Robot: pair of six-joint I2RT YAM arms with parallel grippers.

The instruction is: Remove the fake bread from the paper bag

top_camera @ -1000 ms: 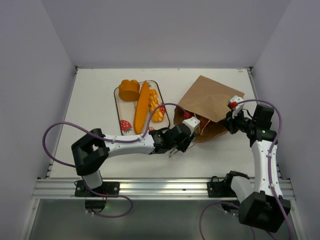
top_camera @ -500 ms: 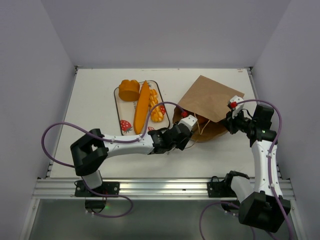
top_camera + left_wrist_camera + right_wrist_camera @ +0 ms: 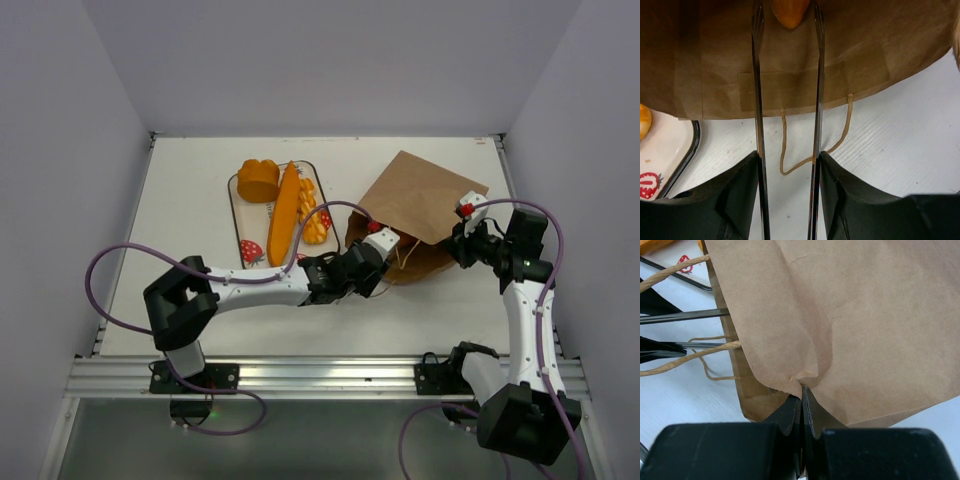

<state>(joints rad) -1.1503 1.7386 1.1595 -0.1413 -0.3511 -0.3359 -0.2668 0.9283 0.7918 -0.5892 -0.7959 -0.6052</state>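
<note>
One piece of fake bread, a glossy orange-golden rounded end, shows at the top edge of the left wrist view. It sits inside the mouth of the paper bag, between the two thin arms of the silver tongs. The rest of it is cut off by the frame, so I cannot tell whether the tong tips touch it. The bag rests on the white table, right of centre, its upper side held up by the right jaws, with its open end turned toward the left arm. A twisted paper handle loops out onto the table beneath the tongs. The left jaws stand part open, their black fingers pressed against the outer sides of the tongs' arms, so they have hold of the tongs, which reach forward into the bag. The right jaws are pinched fully together on the bag's near right edge, and the right wrist view shows the brown paper creased where it enters them. Just left of the bag sits a white tray printed with red strawberries, carrying three more breads. These are a round bun at its far left, a long baguette down its middle and a braided loaf on the side next to the bag.
</note>
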